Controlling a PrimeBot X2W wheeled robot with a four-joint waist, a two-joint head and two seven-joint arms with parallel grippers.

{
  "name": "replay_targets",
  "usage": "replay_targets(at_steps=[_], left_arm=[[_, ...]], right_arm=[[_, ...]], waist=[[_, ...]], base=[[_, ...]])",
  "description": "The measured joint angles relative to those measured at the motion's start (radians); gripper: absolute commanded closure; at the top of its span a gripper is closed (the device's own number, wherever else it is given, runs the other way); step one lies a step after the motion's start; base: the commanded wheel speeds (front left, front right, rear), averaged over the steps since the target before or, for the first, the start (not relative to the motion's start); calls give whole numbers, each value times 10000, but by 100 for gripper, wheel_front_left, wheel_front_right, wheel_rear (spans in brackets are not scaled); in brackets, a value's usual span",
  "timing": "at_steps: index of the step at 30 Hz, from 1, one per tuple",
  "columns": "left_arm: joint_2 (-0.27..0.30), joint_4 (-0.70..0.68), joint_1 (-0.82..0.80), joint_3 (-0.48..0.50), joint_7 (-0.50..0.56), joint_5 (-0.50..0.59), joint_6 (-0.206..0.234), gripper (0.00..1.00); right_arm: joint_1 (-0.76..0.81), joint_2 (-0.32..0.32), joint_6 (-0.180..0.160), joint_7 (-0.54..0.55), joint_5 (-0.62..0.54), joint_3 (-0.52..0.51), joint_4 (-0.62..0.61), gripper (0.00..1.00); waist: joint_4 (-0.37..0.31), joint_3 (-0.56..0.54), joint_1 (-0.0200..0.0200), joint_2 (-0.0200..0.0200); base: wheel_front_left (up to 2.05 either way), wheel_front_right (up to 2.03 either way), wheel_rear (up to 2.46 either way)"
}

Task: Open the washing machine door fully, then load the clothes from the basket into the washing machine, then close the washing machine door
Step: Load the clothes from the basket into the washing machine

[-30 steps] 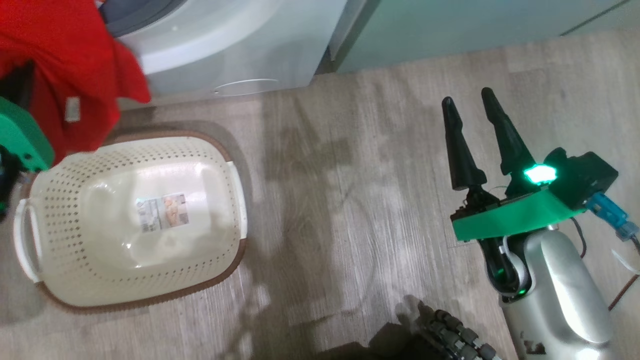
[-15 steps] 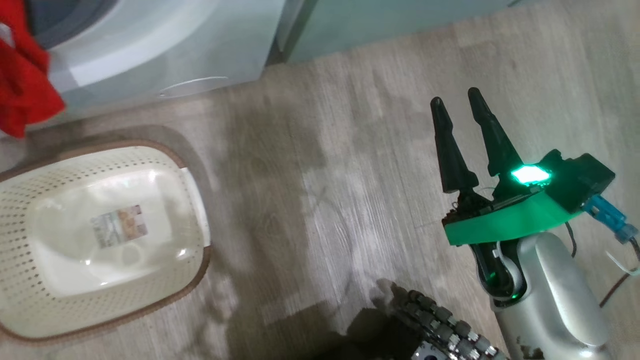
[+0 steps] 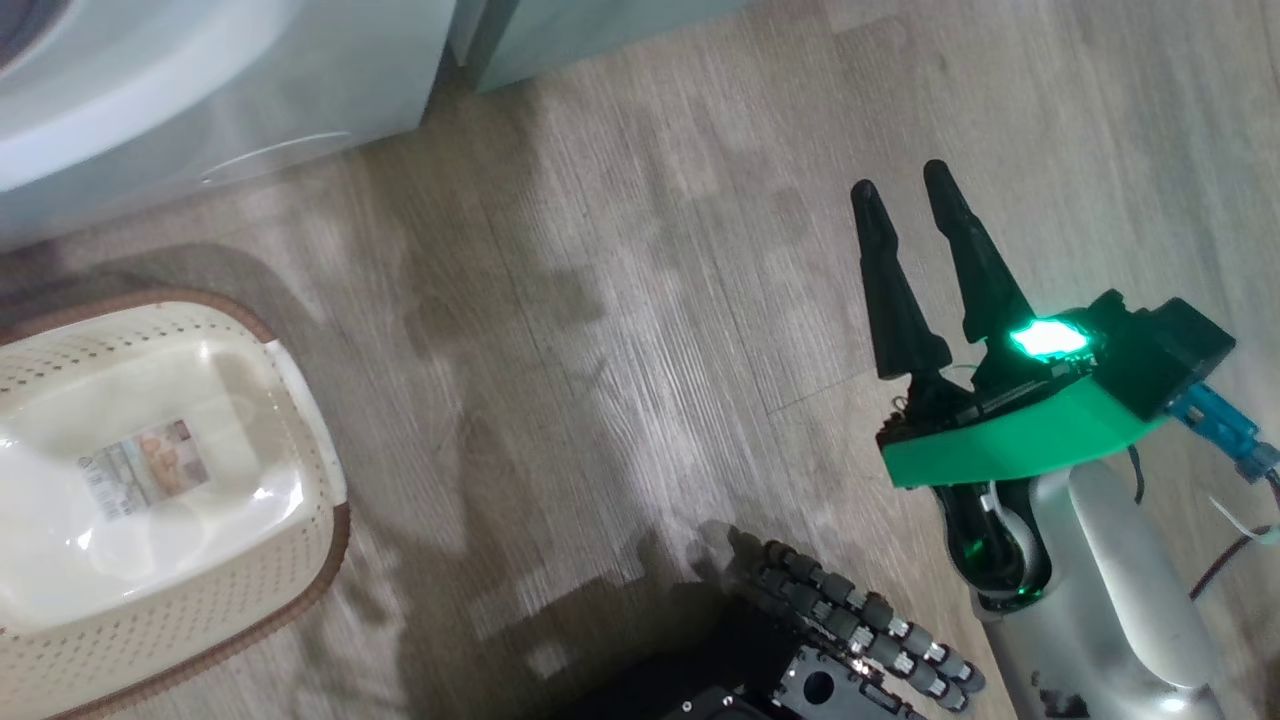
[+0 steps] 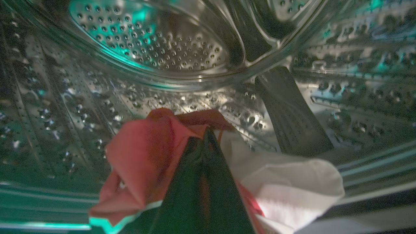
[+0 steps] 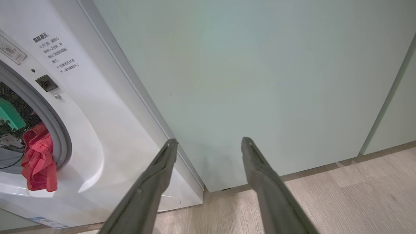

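Steel drum [image 4: 146,48] surrounds my left claw [image 4: 204,138], clamped on the clothes [image 4: 139,156] to drop them; right claw [image 3: 900,182] gapes empty.

Wood-look floor [image 3: 640,300] has the cream basket [image 3: 100,345] sitting near left, washing machine [image 3: 200,80] far left, green cabinet [image 3: 580,25] right beside it.

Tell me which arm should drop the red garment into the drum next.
Left. The left pincer is shut on the clothes inside the washing machine drum; the right pincer hangs open facing the cabinet.
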Motion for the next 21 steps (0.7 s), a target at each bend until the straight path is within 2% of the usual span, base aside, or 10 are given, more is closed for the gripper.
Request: replay_targets(at_steps=[12,21], left_arm=[[27,1323,-1907,405,-2621,364,-238,100],[219,1768,-3142,224,-3739,1041,-594,100]], right_arm=[[-104,4,0,0,69,274,-372,0],[-103,4,0,0,125,378,-476,0]], waist=[[-462,499,0,0],[-652,824,1,0]], base=[[0,0,0],[0,0,0]])
